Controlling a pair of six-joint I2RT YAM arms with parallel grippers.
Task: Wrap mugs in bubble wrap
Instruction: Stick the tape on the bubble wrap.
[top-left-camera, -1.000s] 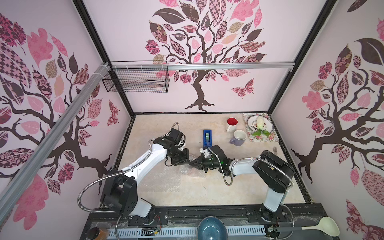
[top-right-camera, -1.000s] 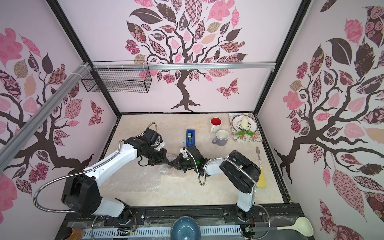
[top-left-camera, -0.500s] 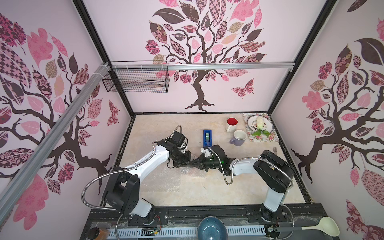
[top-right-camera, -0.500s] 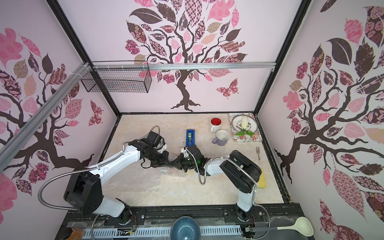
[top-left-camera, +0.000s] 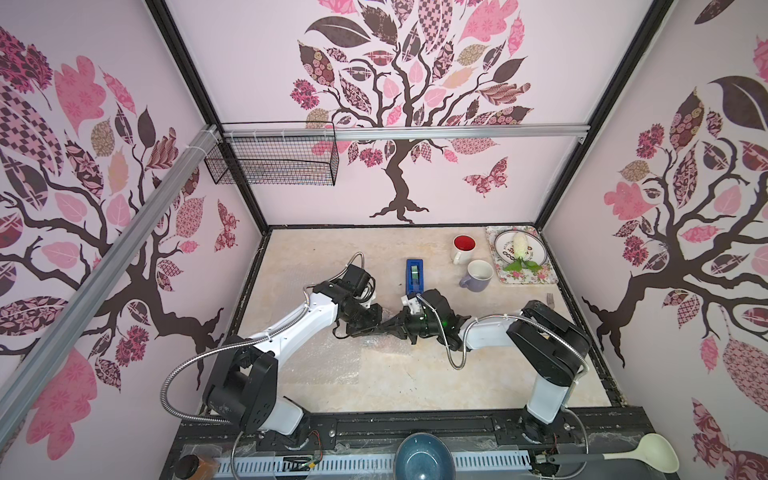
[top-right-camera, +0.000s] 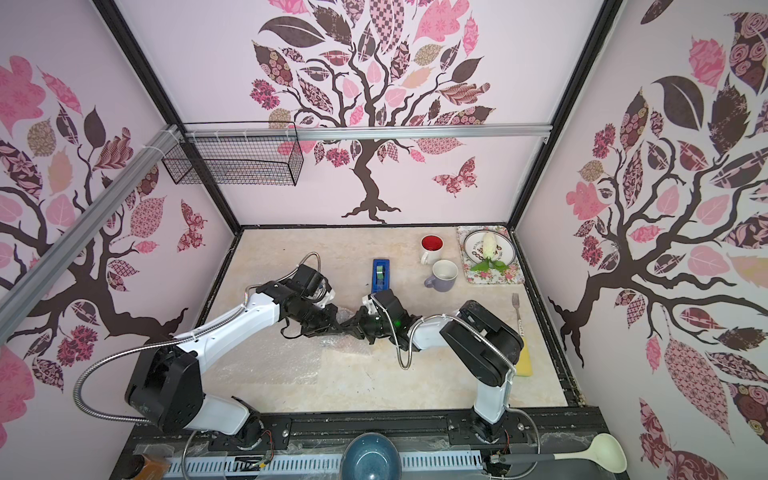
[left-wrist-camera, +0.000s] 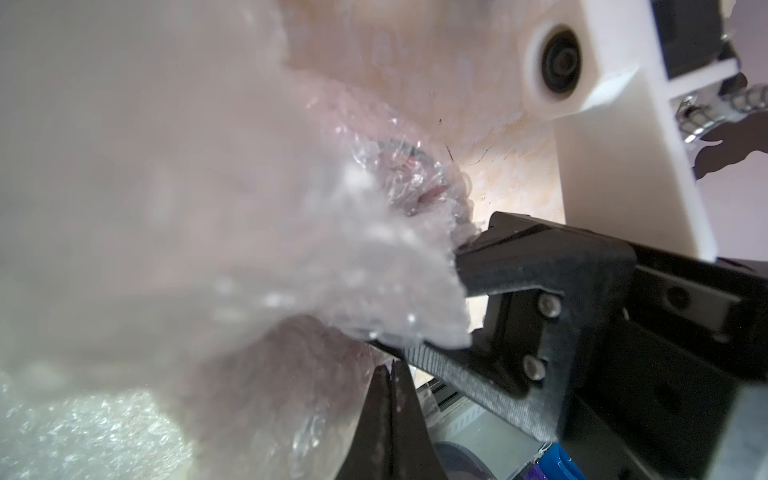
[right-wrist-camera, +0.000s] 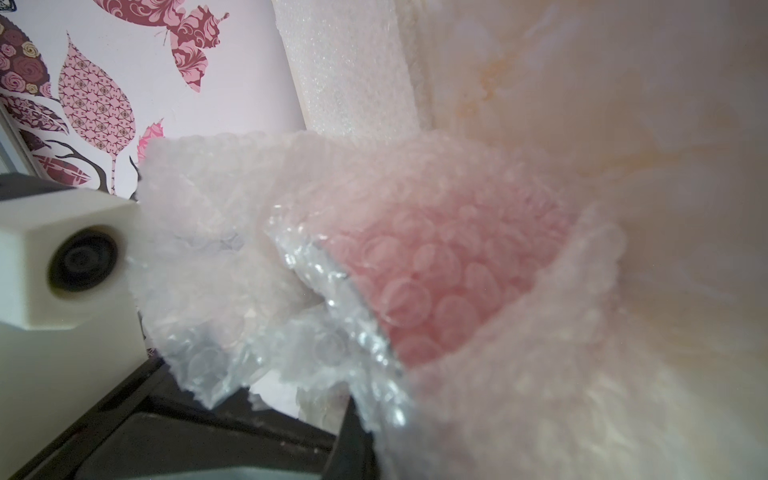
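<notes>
In the right wrist view a red mug shows through the bubble wrap bundled round it. In both top views the grippers hide that mug. My left gripper and right gripper meet tip to tip over the bundle at mid table. Each is shut on a fold of bubble wrap. More of the sheet lies flat toward the front. A white mug with a red inside and a lavender mug stand bare at the back right.
A blue tape dispenser lies just behind the grippers. A floral tray with a plate sits in the back right corner. A fork and yellow sponge lie along the right edge. A blue bowl and ladle rest on the front rail.
My left gripper has come down a little over the bundle. The right arm has stayed nearly still.
</notes>
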